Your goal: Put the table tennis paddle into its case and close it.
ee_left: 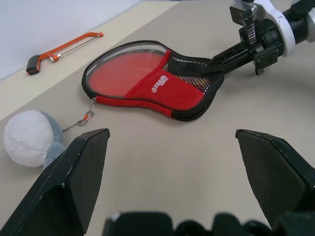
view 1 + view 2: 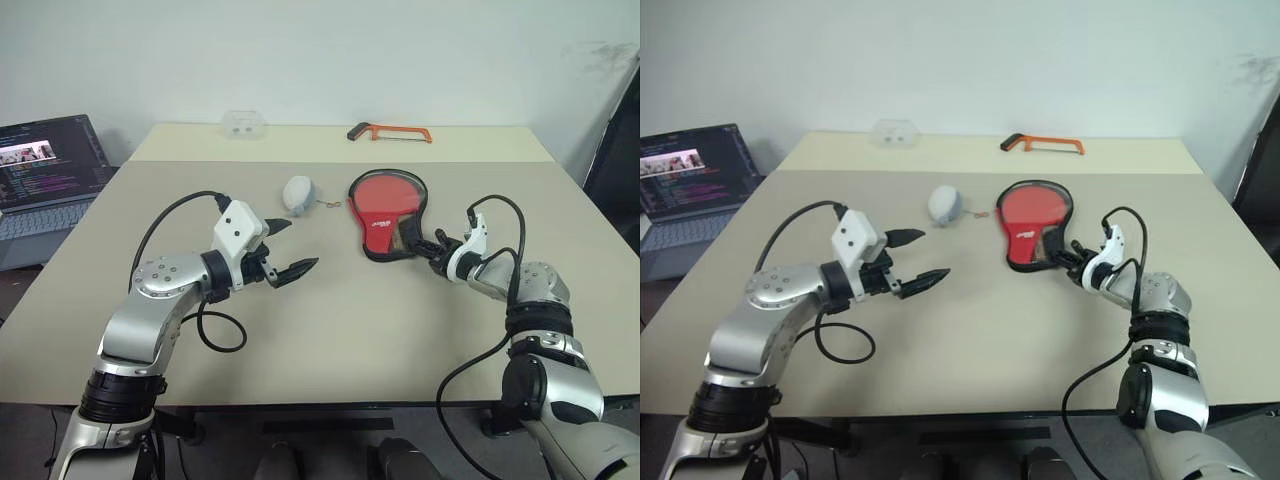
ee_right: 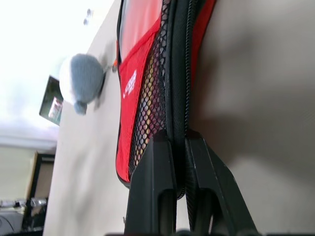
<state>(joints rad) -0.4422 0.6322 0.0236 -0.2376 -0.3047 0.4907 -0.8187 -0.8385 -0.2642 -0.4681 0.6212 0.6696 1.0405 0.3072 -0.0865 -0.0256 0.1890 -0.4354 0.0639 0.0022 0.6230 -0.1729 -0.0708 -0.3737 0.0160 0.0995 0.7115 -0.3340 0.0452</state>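
Observation:
The case (image 2: 386, 214) lies flat on the table right of centre, red side up with its black mesh pocket and white logo showing. Inside its black zipper rim shows a smooth round red face (image 1: 129, 69), apparently the table tennis paddle's blade; the handle is hidden. My right gripper (image 2: 425, 247) is shut on the case's black zipper edge at the narrow end beside the mesh, and the right wrist view shows both fingers (image 3: 155, 167) clamped on it. My left gripper (image 2: 298, 247) hovers open above the table to the left of the case, holding nothing.
A grey-and-white plush ball (image 2: 298, 193) on a short chain lies just left of the case. An orange-framed hacksaw (image 2: 390, 132) and a small clear plastic piece (image 2: 243, 124) sit at the far edge. An open laptop (image 2: 45, 170) stands off the table's left side.

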